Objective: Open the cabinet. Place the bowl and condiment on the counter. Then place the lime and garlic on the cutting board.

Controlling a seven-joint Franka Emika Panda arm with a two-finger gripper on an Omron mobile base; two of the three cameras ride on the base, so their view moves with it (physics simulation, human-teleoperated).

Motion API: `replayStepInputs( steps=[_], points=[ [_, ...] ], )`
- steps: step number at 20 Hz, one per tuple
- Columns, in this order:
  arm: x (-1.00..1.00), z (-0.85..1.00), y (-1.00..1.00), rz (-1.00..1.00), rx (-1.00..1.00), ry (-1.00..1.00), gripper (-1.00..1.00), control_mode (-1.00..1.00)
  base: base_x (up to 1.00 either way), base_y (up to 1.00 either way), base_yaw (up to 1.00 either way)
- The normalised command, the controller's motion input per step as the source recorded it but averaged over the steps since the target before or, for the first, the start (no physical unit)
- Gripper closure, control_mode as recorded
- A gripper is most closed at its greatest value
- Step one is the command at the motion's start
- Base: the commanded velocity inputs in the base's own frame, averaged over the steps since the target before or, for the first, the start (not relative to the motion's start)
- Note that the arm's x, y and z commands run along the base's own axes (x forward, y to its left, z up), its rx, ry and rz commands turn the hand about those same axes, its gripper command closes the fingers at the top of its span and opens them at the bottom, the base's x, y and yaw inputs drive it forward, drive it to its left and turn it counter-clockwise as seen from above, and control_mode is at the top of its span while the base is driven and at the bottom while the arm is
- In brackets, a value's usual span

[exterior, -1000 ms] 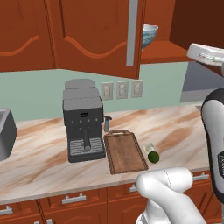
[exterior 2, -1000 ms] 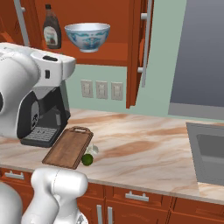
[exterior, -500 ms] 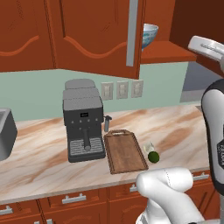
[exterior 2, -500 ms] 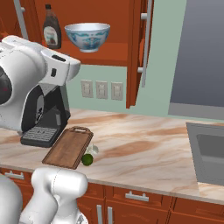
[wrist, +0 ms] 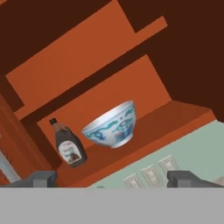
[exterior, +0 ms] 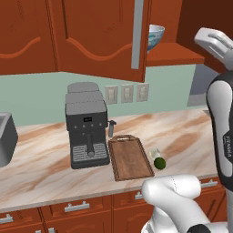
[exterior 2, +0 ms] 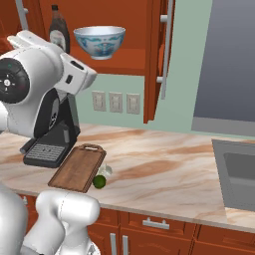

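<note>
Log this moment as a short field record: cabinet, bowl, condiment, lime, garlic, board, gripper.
cabinet: doors open
bowl: on the cabinet shelf, upright
condiment: on the same shelf, beside the bowl
lime: on the counter, at the board's edge
garlic: on the counter, next to the lime
cutting board: nothing on it
gripper: fingers open, nothing held, pointed at the shelf

2 rear base views share counter (exterior: 182, 136), hand view faces shelf
</note>
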Motion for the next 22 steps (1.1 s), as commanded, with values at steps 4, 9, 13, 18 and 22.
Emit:
replayStepInputs(
  steps=[4,9,13,18,22],
  points=[
    [0.33,-0.08,0.0,0.0,0.11,0.07,-1.0,-1.0,0.0,0.0,0.0],
    [0.2,-0.31,0.0,0.0,0.06,0.15,-1.0,-1.0,0.0,0.0,0.0],
    [0.33,-0.16,0.05,0.0,0.07,0.1,-1.0,-1.0,0.0,0.0,0.0],
    [0.36,-0.05,0.13,0.0,0.09,0.09,-1.0,-1.0,0.0,0.0,0.0],
    [0.33,-0.07,0.2,0.01,0.1,0.11,-1.0,-1.0,0.0,0.0,0.0]
  ],
)
